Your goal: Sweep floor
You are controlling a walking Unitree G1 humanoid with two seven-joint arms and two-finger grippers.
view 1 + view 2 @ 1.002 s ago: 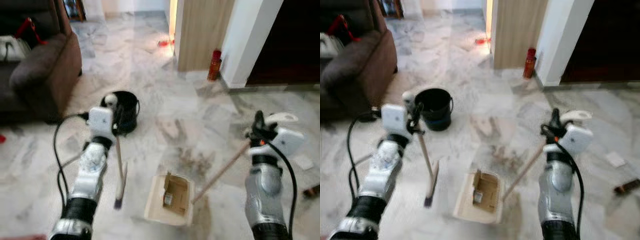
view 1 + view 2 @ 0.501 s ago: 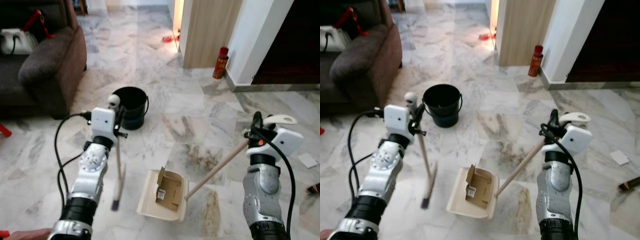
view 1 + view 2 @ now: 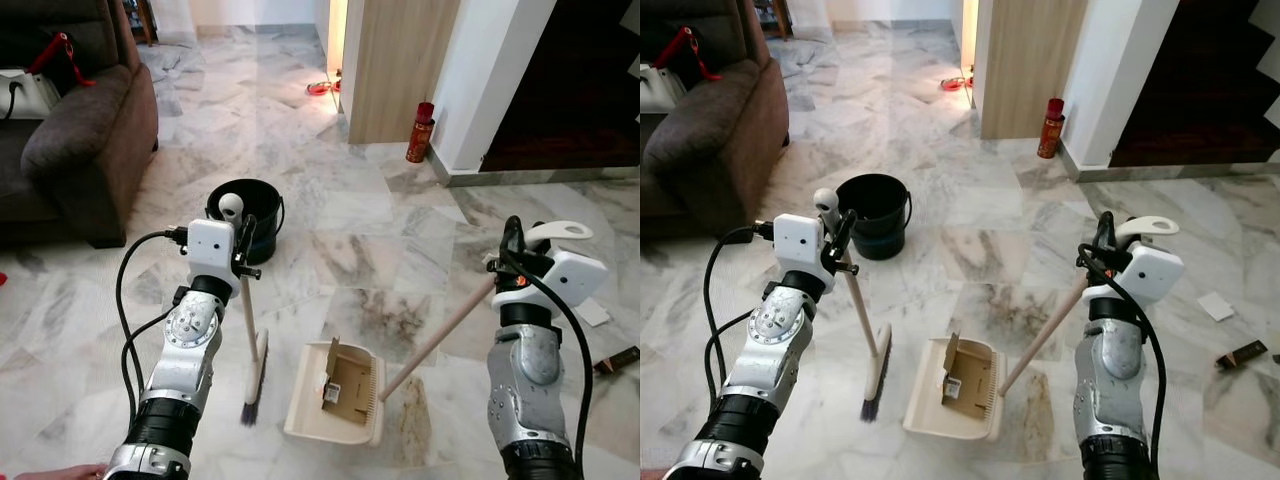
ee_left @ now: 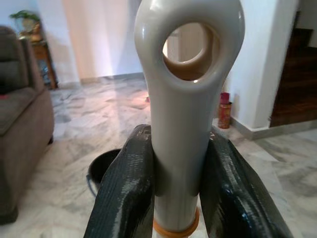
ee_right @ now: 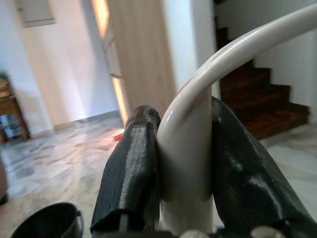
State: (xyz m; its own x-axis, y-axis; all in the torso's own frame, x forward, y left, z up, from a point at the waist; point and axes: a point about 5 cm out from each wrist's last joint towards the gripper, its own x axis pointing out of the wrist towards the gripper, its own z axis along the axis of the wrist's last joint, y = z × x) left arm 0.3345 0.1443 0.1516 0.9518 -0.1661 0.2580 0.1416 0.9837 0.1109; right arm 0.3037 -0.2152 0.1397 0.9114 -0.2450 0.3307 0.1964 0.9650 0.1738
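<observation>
Left eye view: marble floor [image 3: 380, 230] throughout, grey-veined. Landmark for all positions = dustpan [image 3: 335, 395], cream, lying on the floor low in the centre, between the two arms.

Largest items first. Brown sofa [image 3: 70, 140] well off to the L of the dustpan and further from the robot. Wood-panelled wall section [image 3: 395, 65] far beyond the dustpan, w/ white pillar [image 3: 480, 80] beside it. Black bucket [image 3: 248, 218] beyond the dustpan and to its L, standing upright.

Broom [image 3: 250, 345]: stands just L of the dustpan, near upright, bristle head down on the floor close to the pan's L edge; can't tell if it touches. L gripper [image 4: 173, 193] clamped on the broom's grey top end, one black finger either side of the handle, just below the hanging hole.

Dustpan handle [image 3: 440, 335] runs up from the pan's R rear edge, slanting R. R gripper [image 5: 181, 163] closed tight on its white curved top grip, fingers [image 5: 133, 168] pressing both sides.

Cardboard scrap [image 3: 345, 385] lies inside the dustpan. Brown dirt patch [image 3: 380, 315] on the floor just beyond the pan. Red spray can [image 3: 420, 132] far beyond it, at the pillar foot. Dark small object [image 3: 1240, 354] well to the pan's R.
</observation>
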